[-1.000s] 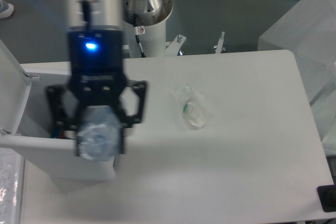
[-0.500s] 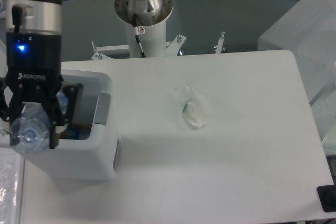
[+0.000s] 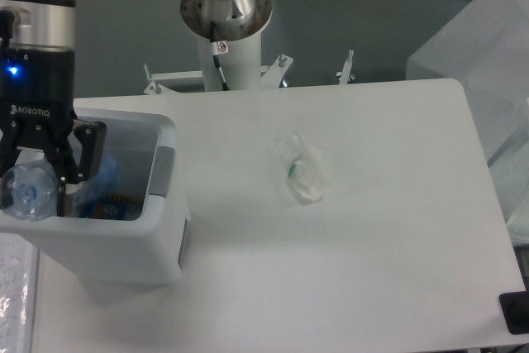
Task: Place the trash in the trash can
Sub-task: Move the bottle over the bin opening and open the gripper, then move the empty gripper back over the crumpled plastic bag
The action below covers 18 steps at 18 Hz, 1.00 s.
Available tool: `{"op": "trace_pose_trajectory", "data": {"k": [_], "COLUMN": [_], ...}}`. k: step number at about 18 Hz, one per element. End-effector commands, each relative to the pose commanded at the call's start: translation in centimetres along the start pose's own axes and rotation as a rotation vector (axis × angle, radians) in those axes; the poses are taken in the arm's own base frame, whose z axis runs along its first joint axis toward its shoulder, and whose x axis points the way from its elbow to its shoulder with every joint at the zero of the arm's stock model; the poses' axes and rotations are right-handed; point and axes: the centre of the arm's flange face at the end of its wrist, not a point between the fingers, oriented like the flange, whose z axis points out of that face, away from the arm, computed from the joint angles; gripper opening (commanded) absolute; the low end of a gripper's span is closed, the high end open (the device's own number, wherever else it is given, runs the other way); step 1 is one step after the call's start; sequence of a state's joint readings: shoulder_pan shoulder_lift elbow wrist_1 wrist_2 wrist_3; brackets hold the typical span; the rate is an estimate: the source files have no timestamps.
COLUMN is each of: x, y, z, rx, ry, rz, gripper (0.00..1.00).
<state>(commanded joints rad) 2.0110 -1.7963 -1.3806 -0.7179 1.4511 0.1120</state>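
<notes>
White surface (image 3: 372,279) fills most of the view, its far edge running below the arm's pale mounting column (image 3: 227,35). Trash can (image 3: 124,237) sits at the left end of that surface, a white boxy bin open at the top, with a grey strip on the side facing the middle; something blue and red shows dimly inside it. Above the bin's left part hangs the gripper (image 3: 33,179), black-bodied with a lit blue dot, its jaws closed around the clear plastic bottle (image 3: 26,194), which points base-end toward the camera over the bin's near-left rim. Crumpled wrapper (image 3: 301,171), clear with a green spot, lies on the surface well to the right of the bin, apart from everything else.
</notes>
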Motion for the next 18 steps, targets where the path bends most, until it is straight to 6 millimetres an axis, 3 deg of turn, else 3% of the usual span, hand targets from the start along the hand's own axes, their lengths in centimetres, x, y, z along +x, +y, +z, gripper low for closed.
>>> {"op": "trace_pose_trajectory", "data": {"k": [3,8,10,11,14,15,16,18], "x": [0.1,0.2,-0.2,-1.0,-8.8,-11.4,-15.6,-20.5], "y": [0.0,0.9,1.5,1.5,2.9,3.9,5.6,8.0], "z": [-0.4,-1.2,-0.7,-0.6,0.4,0.9,1.3,1.8], "rx": [0.003,-0.005,-0.018,-0.02,-0.054,-0.072,-0.102,-0.138], "ry": [0.0,-0.001,-0.005,-0.015,-0.101,-0.128,-0.169,-0.215], "rz": [0.0,0.008,0.017,0.01,-0.081,-0.112,-0.166,-0.23], "gripper": [0.76,0.76,1.0,1.0,1.0,1.0,1.0,1.0]}}
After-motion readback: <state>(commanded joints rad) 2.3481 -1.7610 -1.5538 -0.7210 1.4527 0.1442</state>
